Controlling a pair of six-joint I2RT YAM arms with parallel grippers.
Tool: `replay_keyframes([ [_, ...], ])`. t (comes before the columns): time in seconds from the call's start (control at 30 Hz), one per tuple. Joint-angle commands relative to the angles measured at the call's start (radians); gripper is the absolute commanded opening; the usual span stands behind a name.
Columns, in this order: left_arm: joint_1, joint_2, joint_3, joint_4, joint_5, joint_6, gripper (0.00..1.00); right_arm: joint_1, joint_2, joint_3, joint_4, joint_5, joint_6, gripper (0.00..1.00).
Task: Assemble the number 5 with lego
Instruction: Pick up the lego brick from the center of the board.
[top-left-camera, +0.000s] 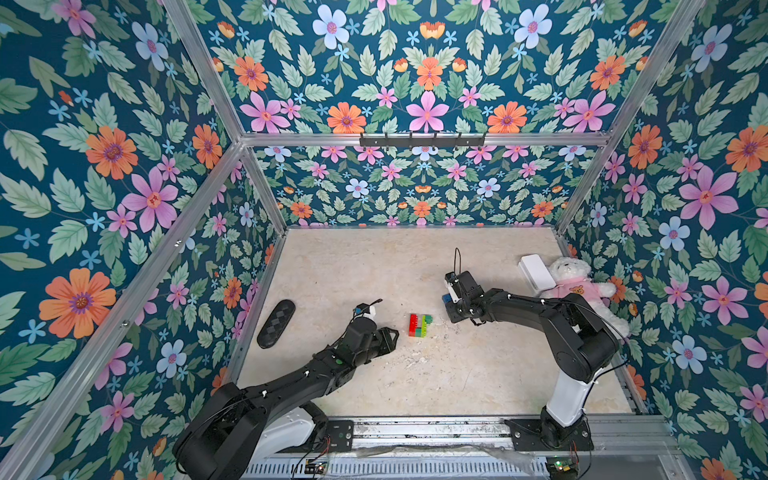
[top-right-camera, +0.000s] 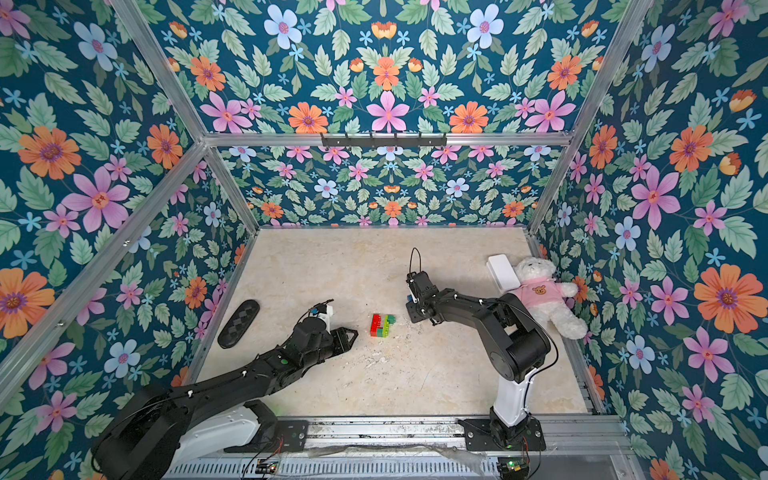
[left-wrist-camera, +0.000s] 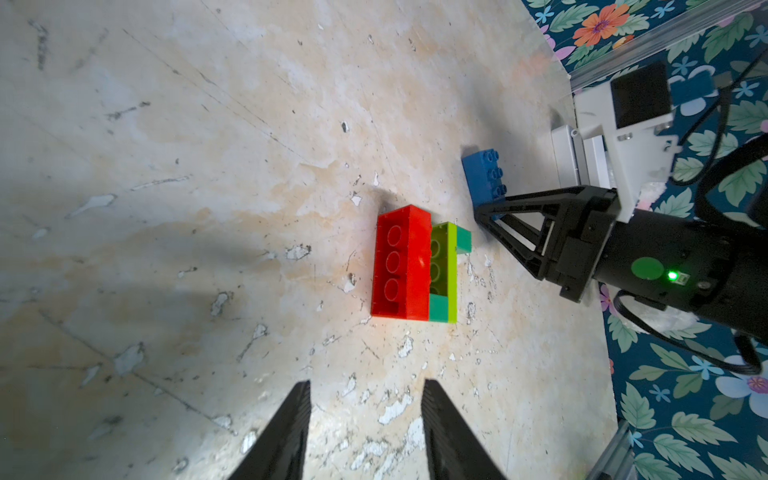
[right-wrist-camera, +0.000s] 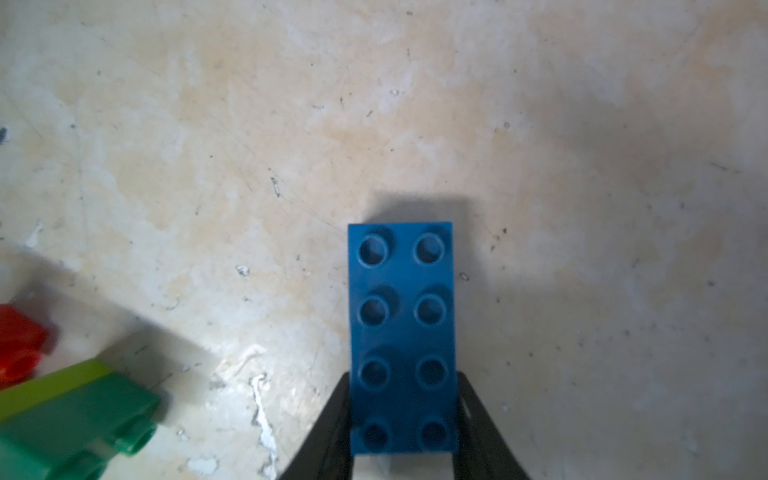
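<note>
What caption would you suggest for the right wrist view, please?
Right claw closed on the blue brick, studs facing the camera, near the unfinished red, lime and green stack.

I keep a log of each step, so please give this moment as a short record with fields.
joined bricks: red, lime, two dark-green, lying at the middle of the table
blue brick: apart from them, not yet joined
right gripper: shut on blue brick
left gripper: open, empty, pointing at joined bricks
other things: teddy and white box at one edge, black oval pad at the opposite edge
</note>
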Motion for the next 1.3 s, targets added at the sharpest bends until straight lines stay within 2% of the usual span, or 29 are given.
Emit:
replay_keyframes([
  [0.0,0.000,0.001,0.005,0.013,0.002,0.004,0.47,0.004,-0.024,-0.026,-0.024,-0.060,0.037,0.30],
  [0.43,0.005,-0.011,0.008,0.037,0.014,0.011,0.49,-0.014,-0.203,-0.152,0.128,-0.314,0.208,0.29],
  [0.5,0.012,-0.024,0.006,0.065,0.036,0.016,0.51,-0.024,-0.245,-0.185,0.171,-0.391,0.240,0.29],
  [0.7,0.070,-0.065,0.006,0.216,0.170,0.032,0.69,-0.028,-0.386,-0.292,0.330,-0.583,0.346,0.30],
  [0.9,0.111,-0.017,0.023,0.429,0.389,0.017,0.82,-0.027,-0.496,-0.416,0.560,-0.767,0.484,0.30],
  [1.1,0.109,0.067,0.013,0.697,0.553,-0.054,0.87,0.002,-0.572,-0.488,0.694,-0.842,0.567,0.31],
  [1.27,0.084,0.120,0.024,0.799,0.585,-0.079,0.88,0.046,-0.593,-0.495,0.712,-0.848,0.581,0.31],
])
